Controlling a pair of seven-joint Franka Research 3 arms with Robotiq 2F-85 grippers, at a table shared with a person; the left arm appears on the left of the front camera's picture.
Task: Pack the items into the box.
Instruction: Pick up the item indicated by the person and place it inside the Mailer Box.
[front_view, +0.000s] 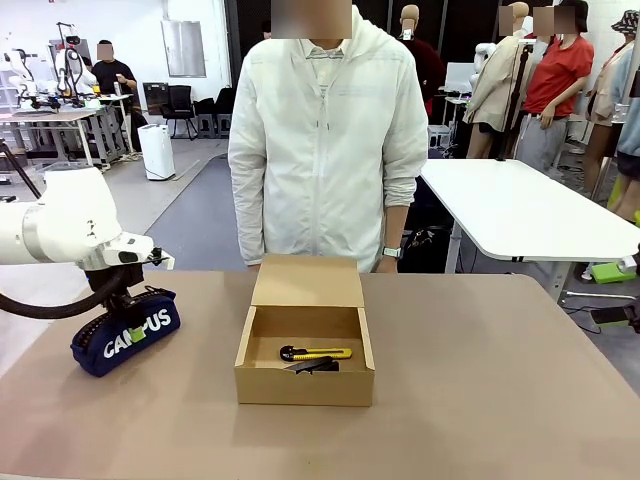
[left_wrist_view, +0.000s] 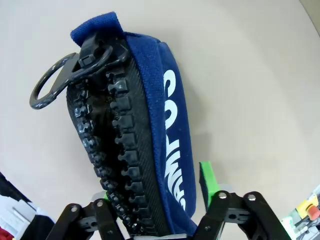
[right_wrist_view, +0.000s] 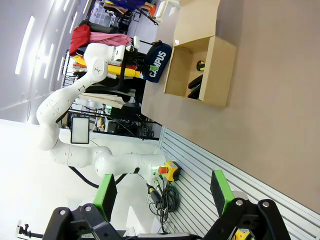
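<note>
At the left end of the tan, matte counter (front_view: 480, 400), the robot's left hand (left_wrist_view: 155, 185) straddles a navy fabric pencil case (left_wrist_view: 172, 125), which lies on the counter well apart from the box. One green pad sits just beside the cloth side printed with white "CAMPUS" lettering; whether the fingers press the case cannot be told. Chunky black moulded zip teeth run along the soft pouch's top to a glossy ring pull (left_wrist_view: 50, 85). At mid-counter stands the rectangular brown cardboard box (front_view: 305, 385), its hinged lid flap (front_view: 307, 282) raised toward a person in a pale zip jacket (front_view: 325, 150). Inside lie a slim yellow-and-black utility knife (front_view: 318, 353) and a small black stapler (front_view: 315, 365). The right hand (right_wrist_view: 162, 182) is spread wide with nothing between its fingers.
</note>
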